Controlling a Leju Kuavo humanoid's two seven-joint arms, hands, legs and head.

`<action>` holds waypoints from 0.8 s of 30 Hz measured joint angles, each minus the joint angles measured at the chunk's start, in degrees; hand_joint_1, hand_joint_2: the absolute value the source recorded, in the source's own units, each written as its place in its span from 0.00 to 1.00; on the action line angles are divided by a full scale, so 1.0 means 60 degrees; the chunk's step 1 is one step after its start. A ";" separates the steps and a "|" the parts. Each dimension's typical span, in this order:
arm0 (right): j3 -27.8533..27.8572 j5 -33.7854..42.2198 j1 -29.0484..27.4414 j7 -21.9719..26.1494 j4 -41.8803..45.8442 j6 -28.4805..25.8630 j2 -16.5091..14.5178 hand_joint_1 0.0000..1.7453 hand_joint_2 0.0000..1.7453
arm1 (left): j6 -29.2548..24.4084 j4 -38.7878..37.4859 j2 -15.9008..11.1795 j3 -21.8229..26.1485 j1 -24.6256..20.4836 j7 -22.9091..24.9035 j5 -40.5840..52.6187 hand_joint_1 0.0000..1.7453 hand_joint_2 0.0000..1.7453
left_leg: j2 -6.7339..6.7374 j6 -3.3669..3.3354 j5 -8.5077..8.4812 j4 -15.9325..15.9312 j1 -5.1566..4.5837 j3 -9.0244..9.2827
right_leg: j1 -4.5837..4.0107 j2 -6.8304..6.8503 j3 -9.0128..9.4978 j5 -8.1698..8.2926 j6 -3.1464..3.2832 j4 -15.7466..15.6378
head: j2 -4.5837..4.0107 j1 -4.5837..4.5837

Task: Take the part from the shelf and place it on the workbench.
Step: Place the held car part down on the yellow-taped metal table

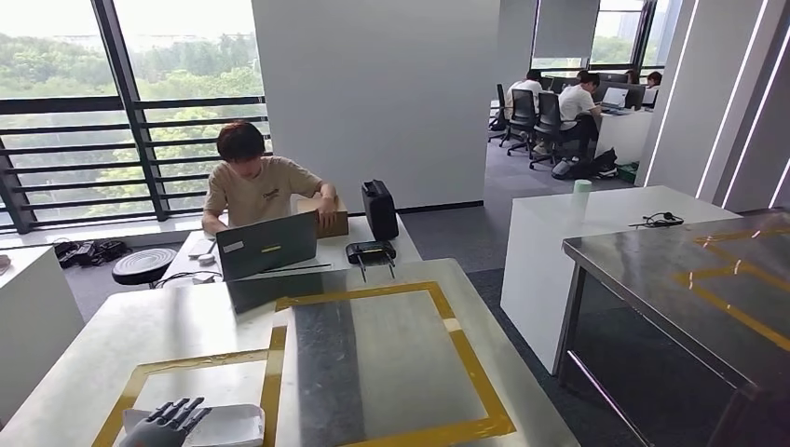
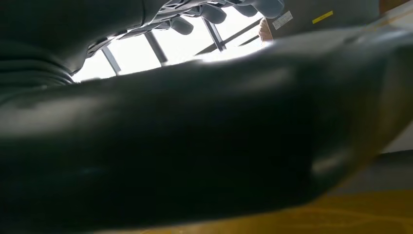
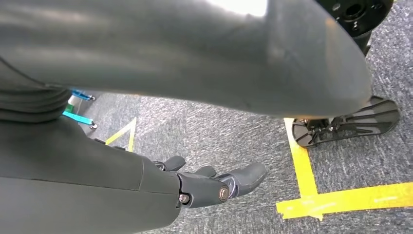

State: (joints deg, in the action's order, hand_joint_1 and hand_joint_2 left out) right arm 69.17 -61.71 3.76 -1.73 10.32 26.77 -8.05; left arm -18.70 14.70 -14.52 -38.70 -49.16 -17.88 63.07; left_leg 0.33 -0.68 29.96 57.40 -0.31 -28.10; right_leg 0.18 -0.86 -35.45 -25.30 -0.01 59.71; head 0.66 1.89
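**The part is on the table, but the hand is on top of it**

At the bottom left of the head view, the left hand point(image 1: 168, 421) lies over the part point(image 1: 228, 424), a pale flat piece. The part sits on the workbench point(image 1: 391, 372), inside a square of yellow tape point(image 1: 272, 358). The dark fingers are curled over the left end of the part and touch it. I cannot tell if they grip it or just rest on it. In the left wrist view the fingers point(image 2: 214, 12) are at the top of the frame, past a big dark blur.

So the carrying looks done. I think what is left is to let go and lift the hand away.

The right hand point(image 3: 214, 183) hangs down over the grey floor point(image 3: 234, 131), near the middle bottom of its own view. Its fingers are bent a little and spread, and it holds nothing
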 joint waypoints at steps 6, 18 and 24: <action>0.0002 0.0011 -0.0010 0.0009 -0.0001 0.0003 0.0011 0.00 0.00 | -0.0107 -0.0008 -0.0024 0.0003 0.0246 0.0113 -0.0073 0.00 0.00 | 0.0076 -0.0061 -0.0175 -0.0062 0.0131 -0.0103 | 0.0132 0.0056 -0.1092 -0.1109 -0.0231 0.2495 | 0.0000 -0.0005; 0.0005 0.0018 0.0035 -0.0072 -0.0011 0.0000 0.0029 0.00 0.00 | -0.0073 -0.0022 -0.0228 0.0003 0.0473 0.0321 -0.0108 0.00 0.00 | -0.0003 0.0537 0.0774 0.1399 0.0259 -0.0886 | 0.0148 0.0066 -0.0194 -0.0031 0.0264 0.0169 | 0.0003 0.0007; 0.0001 0.0052 0.0036 -0.0134 -0.0011 0.0001 0.0030 0.00 0.00 | 0.0035 -0.0061 -0.0318 0.0003 0.0861 0.0489 -0.0070 0.00 0.00 | -0.0014 0.0298 0.0757 0.1693 0.0164 -0.0696 | -0.0039 0.0058 -0.0583 0.0321 0.0370 0.0164 | 0.0002 0.0007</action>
State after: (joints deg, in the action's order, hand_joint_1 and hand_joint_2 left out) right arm 69.18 -61.40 3.98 -2.54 10.25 26.78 -7.87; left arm -18.49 14.33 -16.43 -38.69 -43.99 -14.94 62.65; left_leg 0.24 1.11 34.50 67.55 0.68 -32.28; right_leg -0.06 -0.52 -38.95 -23.38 2.21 60.69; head 0.67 1.93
